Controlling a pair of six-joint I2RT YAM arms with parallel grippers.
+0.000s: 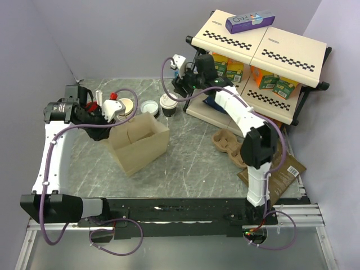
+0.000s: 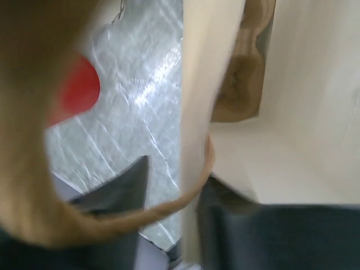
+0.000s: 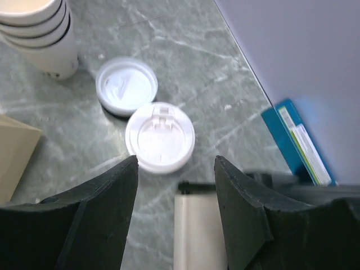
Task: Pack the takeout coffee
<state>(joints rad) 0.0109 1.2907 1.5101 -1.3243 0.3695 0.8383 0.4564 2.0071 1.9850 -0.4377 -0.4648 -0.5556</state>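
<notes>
The takeout coffee (image 1: 168,105), a dark cup with a white lid (image 3: 160,136), stands upright on the marble table behind the open brown paper bag (image 1: 138,143). My right gripper (image 1: 181,83) hovers above and just behind it. In the right wrist view the right gripper (image 3: 176,163) is open, the lid just ahead of the fingertips and nothing between them. My left gripper (image 1: 115,109) is at the bag's left rim. In the blurred left wrist view the left gripper (image 2: 174,174) has the bag's wall (image 2: 197,84) between parted jaws, with a gap on the left side.
A loose white lid (image 3: 126,86) and a stack of cream cups (image 3: 39,34) sit left of the coffee. A red cup (image 1: 114,95) is behind the left gripper. A pulp cup carrier (image 1: 228,143), a brown packet (image 1: 281,169) and a shelf rack (image 1: 264,50) of boxes fill the right.
</notes>
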